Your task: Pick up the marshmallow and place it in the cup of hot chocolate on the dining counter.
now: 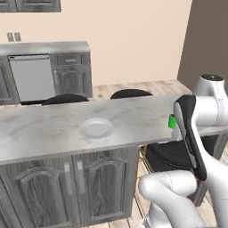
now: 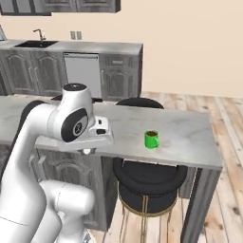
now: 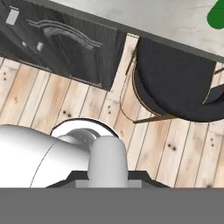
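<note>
a small green mug (image 2: 152, 139) of dark liquid is sitting on the marble surface (image 2: 190, 137); i'm not making out the claw's opening.

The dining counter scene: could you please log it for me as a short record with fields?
counter: pale marble slab over dark panelled doors
plate: round, white, lying on the counter
mug: green, upright on the counter, dark liquid inside
stool: black seat under the counter below the mug
marshmallow: cannot make it out
gripper: fingers cannot be made out; open or shut unknown
</note>
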